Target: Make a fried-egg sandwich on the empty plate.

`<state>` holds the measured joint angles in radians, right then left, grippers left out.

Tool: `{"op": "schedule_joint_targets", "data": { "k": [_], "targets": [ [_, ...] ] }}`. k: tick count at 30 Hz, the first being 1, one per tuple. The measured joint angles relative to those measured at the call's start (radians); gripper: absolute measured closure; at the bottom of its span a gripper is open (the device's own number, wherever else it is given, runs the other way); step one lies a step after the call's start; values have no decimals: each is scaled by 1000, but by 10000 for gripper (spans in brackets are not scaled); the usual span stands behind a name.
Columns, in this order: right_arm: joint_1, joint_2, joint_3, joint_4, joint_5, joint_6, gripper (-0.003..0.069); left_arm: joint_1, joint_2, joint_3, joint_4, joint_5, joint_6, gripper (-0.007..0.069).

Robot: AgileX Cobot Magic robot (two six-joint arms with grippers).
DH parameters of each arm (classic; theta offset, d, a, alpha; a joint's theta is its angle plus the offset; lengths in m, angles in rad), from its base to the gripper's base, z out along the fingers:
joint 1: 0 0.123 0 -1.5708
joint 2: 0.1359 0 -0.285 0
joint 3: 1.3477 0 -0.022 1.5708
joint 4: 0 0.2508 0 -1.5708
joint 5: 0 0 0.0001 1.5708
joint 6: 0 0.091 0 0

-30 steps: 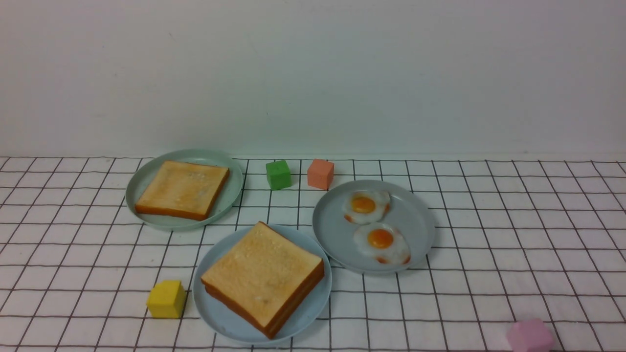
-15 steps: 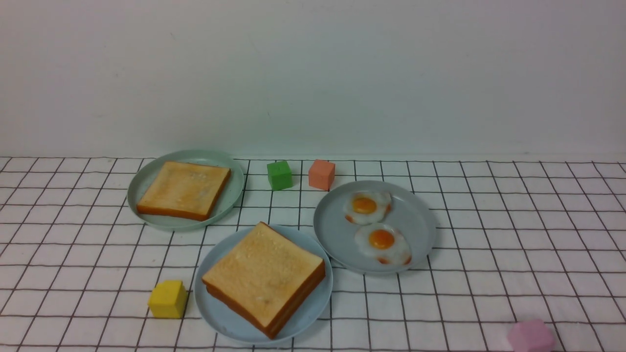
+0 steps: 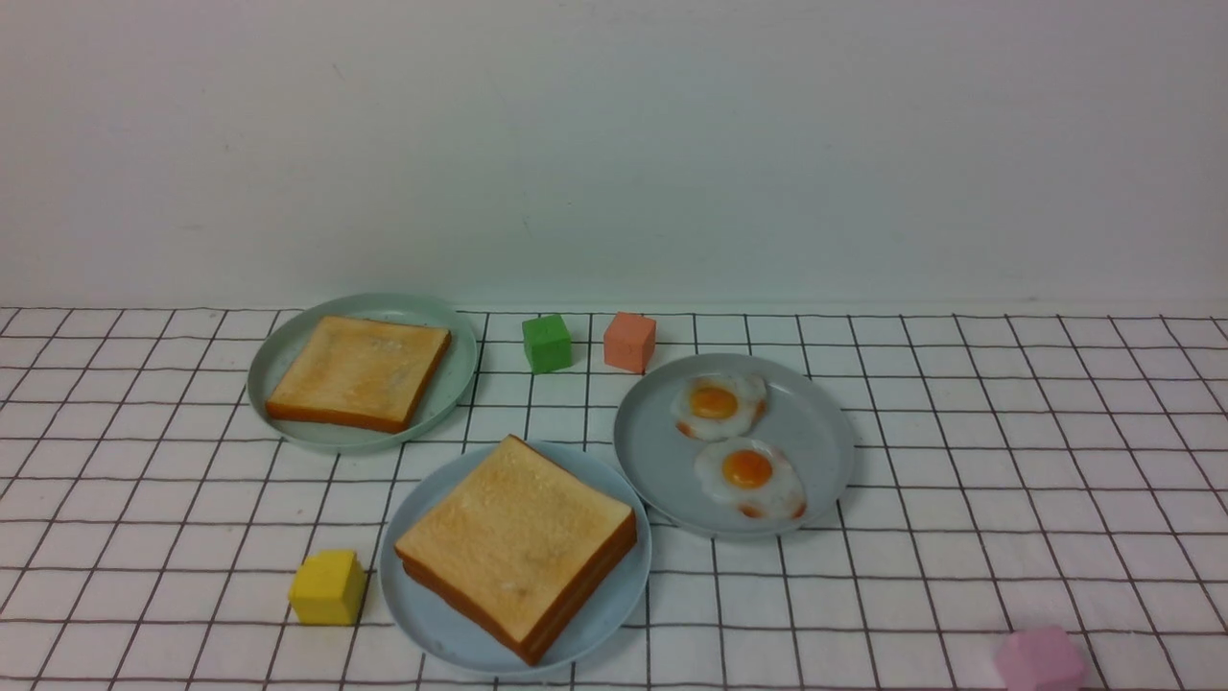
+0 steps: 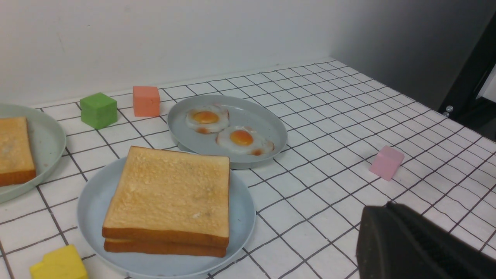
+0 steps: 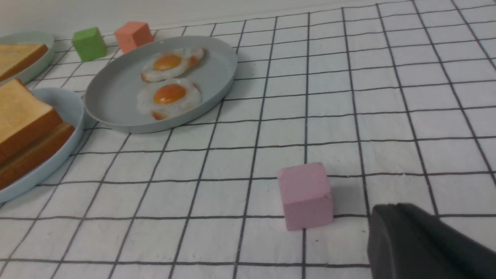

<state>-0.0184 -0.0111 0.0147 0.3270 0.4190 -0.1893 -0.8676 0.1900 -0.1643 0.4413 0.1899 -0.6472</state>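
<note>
While neither arm reached into the front camera's frame, the left gripper [image 4: 418, 244] and the right gripper [image 5: 422, 244] each showed only as a dark closed tip at the near edge of the counter [image 3: 959, 576], holding nothing. Well ahead of the left gripper sat the light blue plate [image 3: 422, 614], carrying two toast slices [image 3: 516, 547] stacked one on the other, with no egg visible between them in any view. A yellow cube [image 3: 327, 587] lay just beside that plate, on the side away from the right gripper. Farther out from both grippers, the grey plate [image 3: 815, 451] touched or nearly touched the blue plate's rim and held two fried eggs [image 3: 749, 476] side by side, their whites close together. Beyond the stack, toward the wall, the pale green plate [image 3: 288, 355] bore a single toast slice [image 3: 360, 372]. A green cube [image 3: 547, 343] and an orange cube [image 3: 629, 341] stood near each other between the green and grey plates, close to the wall. A pink cube [image 5: 306, 195] rested just ahead of the right gripper, apart from it.
</note>
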Motion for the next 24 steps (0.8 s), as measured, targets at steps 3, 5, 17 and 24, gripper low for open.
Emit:
{"op": "schedule_joint_targets", "data": {
  "k": [3, 5, 17, 24],
  "targets": [
    [0, 0, 0, -102, -10, 119, 671, 0, 0, 0, 0, 0, 0, 619],
    [0, 0, 0, -141, -12, 158, 671, 0, 0, 0, 0, 0, 0, 618],
    [0, 0, 0, -185, -18, 189, 669, 0, 0, 0, 0, 0, 0, 606],
    [0, 0, 0, -185, -19, 189, 665, 0, 0, 0, 0, 0, 0, 602]
  ]
}}
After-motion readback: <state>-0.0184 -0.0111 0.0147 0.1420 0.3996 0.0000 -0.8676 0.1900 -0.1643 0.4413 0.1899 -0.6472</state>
